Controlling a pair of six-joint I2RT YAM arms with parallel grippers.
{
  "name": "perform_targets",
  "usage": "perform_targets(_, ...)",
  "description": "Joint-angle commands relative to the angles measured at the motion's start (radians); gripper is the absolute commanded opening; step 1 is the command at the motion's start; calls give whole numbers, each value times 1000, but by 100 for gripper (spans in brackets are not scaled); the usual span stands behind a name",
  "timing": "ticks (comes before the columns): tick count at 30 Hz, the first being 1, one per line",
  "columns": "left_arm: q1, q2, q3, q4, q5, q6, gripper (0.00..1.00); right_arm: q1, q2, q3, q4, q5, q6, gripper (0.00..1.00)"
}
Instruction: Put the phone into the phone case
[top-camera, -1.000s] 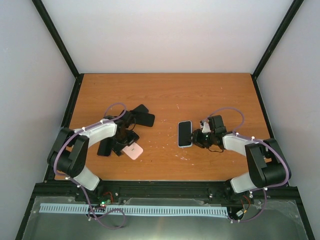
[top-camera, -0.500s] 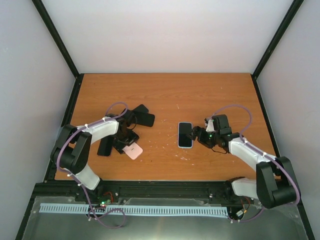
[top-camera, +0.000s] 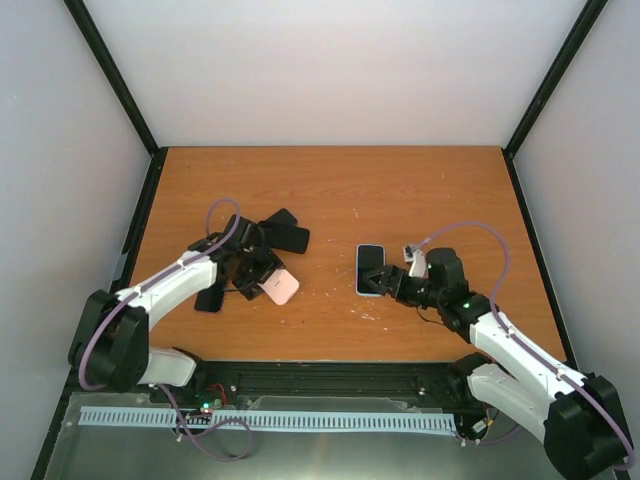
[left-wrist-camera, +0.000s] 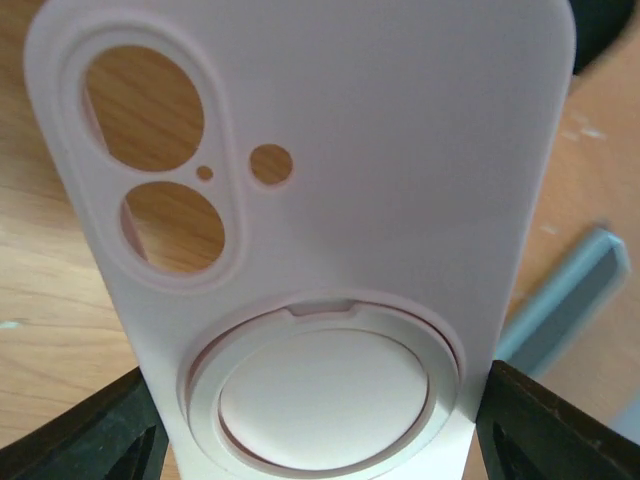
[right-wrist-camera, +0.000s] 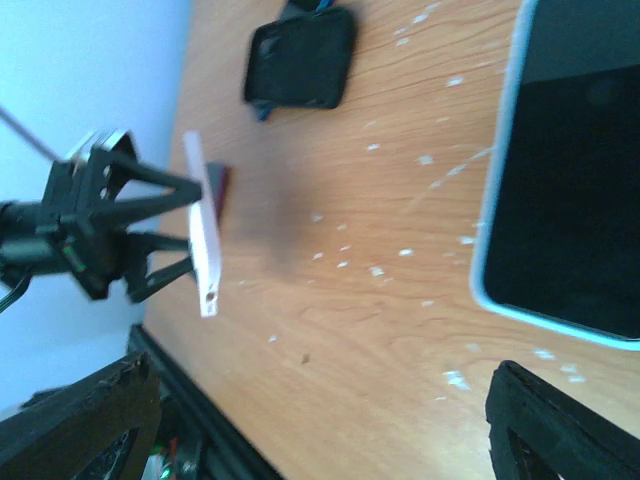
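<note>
The phone (top-camera: 370, 268) lies screen-up on the table, black glass with a pale blue rim; the right wrist view has it at upper right (right-wrist-camera: 580, 170). The phone case (top-camera: 279, 290) is pale pink with camera holes and a round ring on its back (left-wrist-camera: 320, 200). My left gripper (top-camera: 263, 281) is shut on it, one black finger (left-wrist-camera: 95, 440) on each side, holding it off the table. From the right wrist it appears edge-on (right-wrist-camera: 203, 235). My right gripper (top-camera: 385, 285) stands open by the phone's near right corner, with only bare wood between its fingers (right-wrist-camera: 320, 420).
Several black phone cases (top-camera: 285, 232) lie fanned out behind the left gripper, one of them also in the right wrist view (right-wrist-camera: 300, 58). Another dark case (top-camera: 208, 297) lies left of the pink one. The table's black near rail (top-camera: 330, 375) runs along the front.
The right gripper has opened and risen by the phone's right edge. The left gripper closed on the pink case and lifted it slightly rightward.
</note>
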Motion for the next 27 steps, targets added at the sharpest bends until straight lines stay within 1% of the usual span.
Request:
perform_targets(1, -23, -100, -36, 222, 136, 10, 67, 113, -51, -20, 168, 47, 111, 87)
perform_targets(3, -32, -131, -52, 288, 181, 3, 67, 162, -46, -26, 233, 73, 139, 85)
perform_targets(6, -45, -165, -79, 386, 236, -9, 67, 230, -3, -31, 346, 89, 177, 78)
perform_targets(12, -76, -194, -104, 476, 269, -8, 68, 328, 138, 28, 477, 81, 185, 66)
perform_targets(15, -96, -194, -123, 539, 295, -10, 68, 354, 208, 49, 548, 73, 197, 63)
perform_targets(19, -107, -176, -132, 555, 316, -2, 68, 375, 293, 88, 614, 44, 201, 60)
perform_targets(21, -107, -172, -139, 571, 328, 1, 68, 384, 322, 98, 643, 35, 203, 56)
perform_targets(23, -107, -175, -151, 588, 337, 2, 68, 387, 350, 100, 667, 31, 208, 49)
perform_targets(25, -108, -178, -160, 597, 342, -1, 69, 389, 368, 95, 694, 26, 214, 37)
perform_targets(27, -107, -180, -161, 598, 343, 6, 71, 390, 378, 88, 719, 18, 219, 25)
